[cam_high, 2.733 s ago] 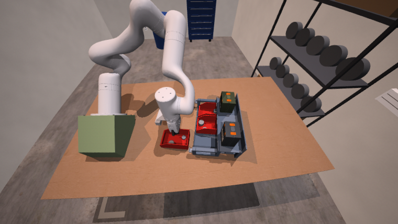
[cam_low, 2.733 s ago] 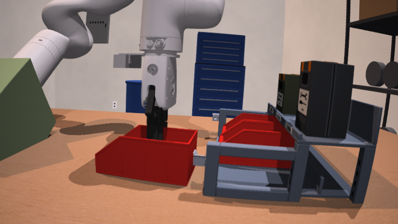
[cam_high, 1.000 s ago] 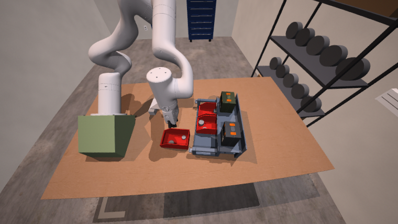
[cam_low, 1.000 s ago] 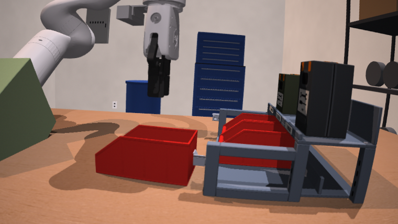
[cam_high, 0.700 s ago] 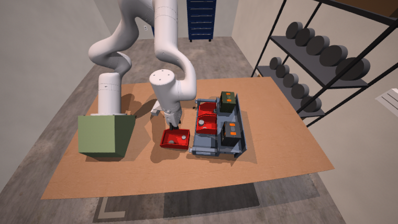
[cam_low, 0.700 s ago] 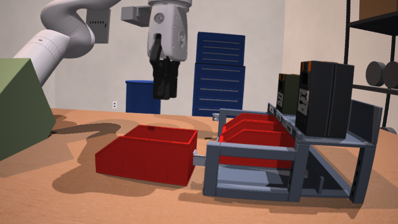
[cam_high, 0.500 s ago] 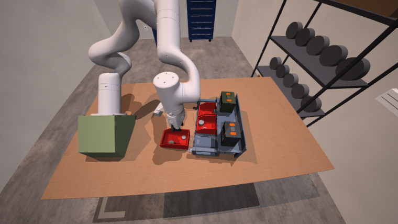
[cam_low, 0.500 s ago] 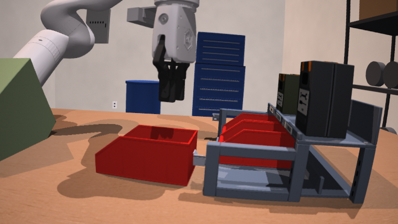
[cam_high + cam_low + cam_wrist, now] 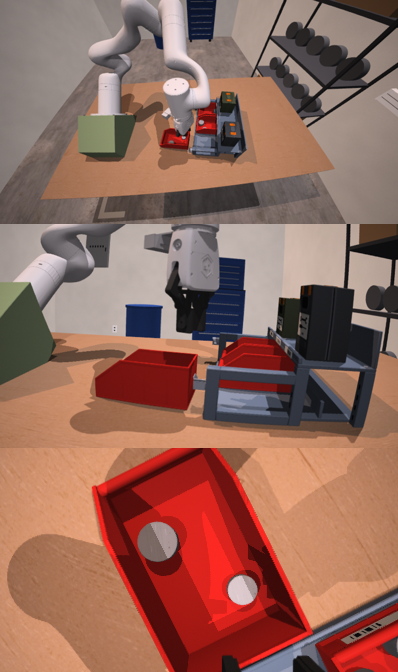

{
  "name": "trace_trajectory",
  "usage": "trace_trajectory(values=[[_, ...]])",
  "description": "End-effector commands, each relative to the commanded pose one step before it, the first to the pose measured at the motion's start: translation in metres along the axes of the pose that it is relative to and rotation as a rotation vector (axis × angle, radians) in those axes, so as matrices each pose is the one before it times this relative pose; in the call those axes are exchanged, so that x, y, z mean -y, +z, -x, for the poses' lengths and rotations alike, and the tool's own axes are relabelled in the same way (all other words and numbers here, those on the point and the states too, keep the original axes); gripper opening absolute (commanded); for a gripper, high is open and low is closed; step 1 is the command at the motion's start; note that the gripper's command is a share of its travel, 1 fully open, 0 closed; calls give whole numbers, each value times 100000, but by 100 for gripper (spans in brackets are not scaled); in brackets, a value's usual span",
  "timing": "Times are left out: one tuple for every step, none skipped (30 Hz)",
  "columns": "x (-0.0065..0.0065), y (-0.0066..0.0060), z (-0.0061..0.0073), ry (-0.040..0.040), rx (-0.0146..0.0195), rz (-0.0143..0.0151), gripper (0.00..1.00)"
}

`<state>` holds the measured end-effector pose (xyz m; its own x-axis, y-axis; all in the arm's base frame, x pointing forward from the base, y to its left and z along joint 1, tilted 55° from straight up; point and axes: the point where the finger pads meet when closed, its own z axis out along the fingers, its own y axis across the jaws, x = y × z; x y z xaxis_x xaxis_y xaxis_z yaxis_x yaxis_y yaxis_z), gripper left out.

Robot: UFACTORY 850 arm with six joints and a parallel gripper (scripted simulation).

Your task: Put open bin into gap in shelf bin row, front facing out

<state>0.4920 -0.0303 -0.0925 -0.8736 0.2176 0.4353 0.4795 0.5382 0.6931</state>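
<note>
The open red bin (image 9: 175, 138) stands on the table just left of the grey shelf (image 9: 217, 130), its tall back wall toward the shelf. It also shows in the exterior view (image 9: 147, 378) and the wrist view (image 9: 200, 573). Two grey round parts (image 9: 158, 541) (image 9: 242, 589) lie in it. My gripper (image 9: 190, 328) hangs well above the bin's shelf-side end, pointing down, partly open and empty; its fingertips show at the bottom edge of the wrist view. Two red bins (image 9: 256, 357) sit in the shelf row, and the near slot (image 9: 250, 402) is the gap.
Two dark boxes (image 9: 322, 321) (image 9: 288, 317) stand on the low board above the row. A green block (image 9: 104, 134) holds the arm's base at the left. A black rack with discs (image 9: 320, 64) stands at the right; a blue cabinet (image 9: 225, 299) and barrel (image 9: 143, 320) stand behind.
</note>
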Motion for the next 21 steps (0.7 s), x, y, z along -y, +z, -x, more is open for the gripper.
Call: trace_trajectory(values=[[76,77,1039,4591,-1682,-315,34],[0,0,0,0,0,0,34],[0,0,0,0,0,0,34],[0,0,0,0,0,0,34],[0,0,0,0,0,0,34],[0,0,0,0,0,0,34],[9,35,272,4535,463,37,34],[-5,60,416,5200,-33,-22,34],[-27,60,415,5200,-33,-22,34],[-48,60,413,5200,-33,-22,34],[-70,59,410,5200,-33,-22,34],[0,0,0,0,0,0,34],[0,0,0,0,0,0,34],[0,0,0,0,0,0,34],[0,0,0,0,0,0,34],[0,0,0,0,0,0,34],[0,0,0,0,0,0,34],[0,0,0,0,0,0,34],[0,0,0,0,0,0,34],[0,0,0,0,0,0,34],[0,0,0,0,0,0,34]])
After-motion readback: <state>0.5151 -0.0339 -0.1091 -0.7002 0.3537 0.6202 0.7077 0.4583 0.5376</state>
